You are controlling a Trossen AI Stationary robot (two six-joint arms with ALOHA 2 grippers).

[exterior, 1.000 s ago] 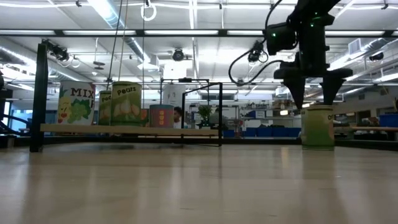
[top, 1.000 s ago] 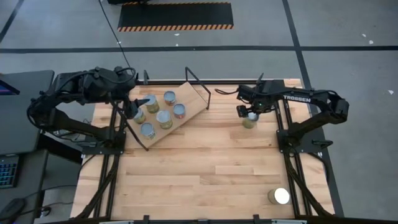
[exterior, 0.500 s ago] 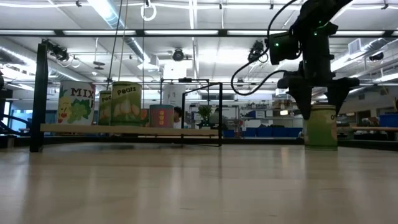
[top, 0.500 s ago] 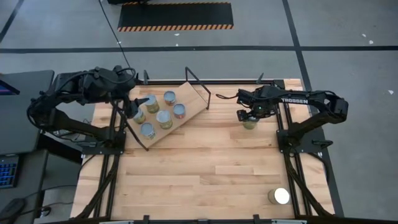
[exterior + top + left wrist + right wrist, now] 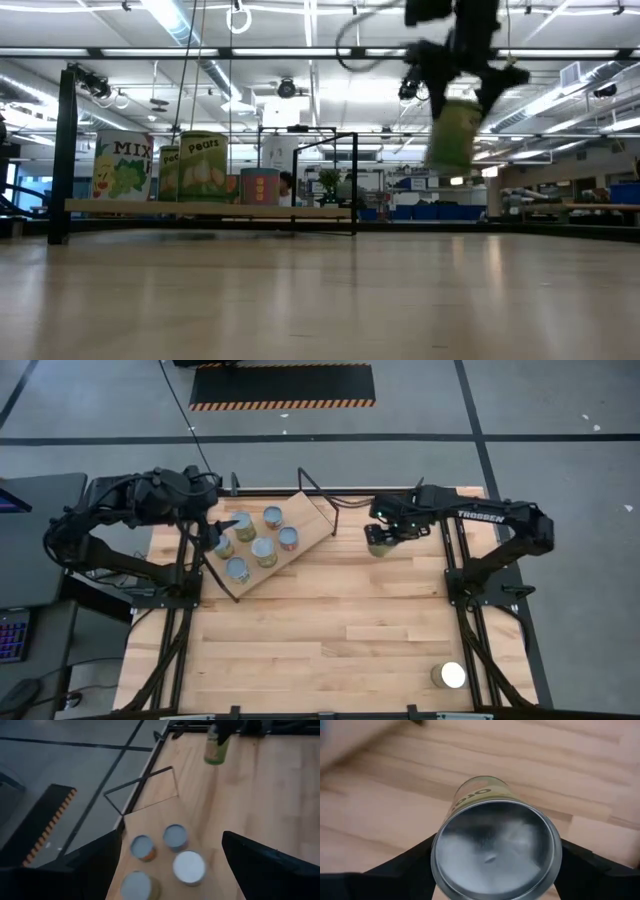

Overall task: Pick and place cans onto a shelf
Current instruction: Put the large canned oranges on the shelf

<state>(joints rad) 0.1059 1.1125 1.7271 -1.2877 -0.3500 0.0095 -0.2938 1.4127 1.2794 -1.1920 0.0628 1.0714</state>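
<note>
Above the far right part of the slatted tabletop (image 5: pixel 330 620), the right gripper (image 5: pixel 378 538) has its two fingers clamped on the sides of a green-labelled can (image 5: pixel 452 133) — the can hangs clear of the wood, tilted a little in the low view, between the shelf and the right arm's base. From the right wrist view its silvery round top (image 5: pixel 496 851) fills the space between the dark fingers (image 5: pixel 402 870), with bare tabletop below it.

The shelf (image 5: pixel 300 510), a light-wood board with a black wire frame, sits angled at the far left of the table. Six cans stand on it in a loose cluster (image 5: pixel 264 550); in the low view two labels read "MIX" (image 5: pixel 122 165) and "Pears" (image 5: pixel 203 166).

The left gripper (image 5: pixel 222 530) hovers over the left end of the shelf, just beside the cans, its fingers spread apart with nothing between them — the left wrist view shows four can tops (image 5: pixel 189 867) beneath them.

One more can (image 5: pixel 449 676) stands alone near the table's near right corner, well apart from the rest.
</note>
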